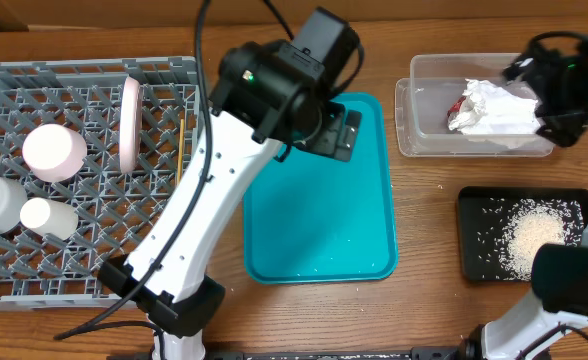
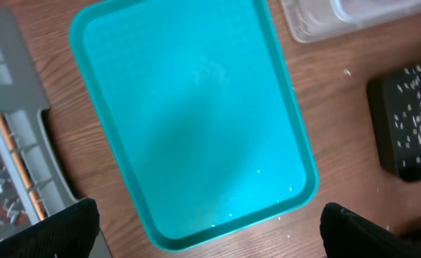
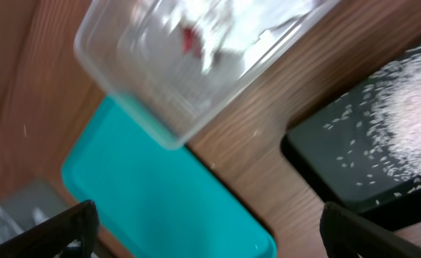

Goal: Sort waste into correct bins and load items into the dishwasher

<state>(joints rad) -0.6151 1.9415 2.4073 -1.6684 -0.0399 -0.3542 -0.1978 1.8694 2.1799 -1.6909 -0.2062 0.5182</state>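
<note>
The grey dishwasher rack (image 1: pixel 84 68) at the left holds an upright pinkish plate (image 1: pixel 129 122), a white cup (image 1: pixel 54 150), a smaller cup (image 1: pixel 48 217) and the chopsticks (image 1: pixel 181 150). A crumpled napkin (image 1: pixel 499 108) and a red wrapper (image 3: pixel 189 37) lie in the clear tub (image 1: pixel 404 135). White rice (image 1: pixel 534 240) is heaped in the black tray (image 1: pixel 474 215). My left gripper (image 2: pixel 207 240) hangs open above the teal tray (image 2: pixel 196 115), nothing between its fingers (image 2: pixel 60 229). My right gripper (image 3: pixel 207 240) is open and empty, high above the tub (image 3: pixel 124 79) and the black tray (image 3: pixel 318 154).
The flat teal tray (image 1: pixel 319 210) lies mid-table with a few rice grains at its near edge. A few grains are scattered on the wooden table between it and the black tray (image 2: pixel 404 129). The left arm reaches across the rack's right side.
</note>
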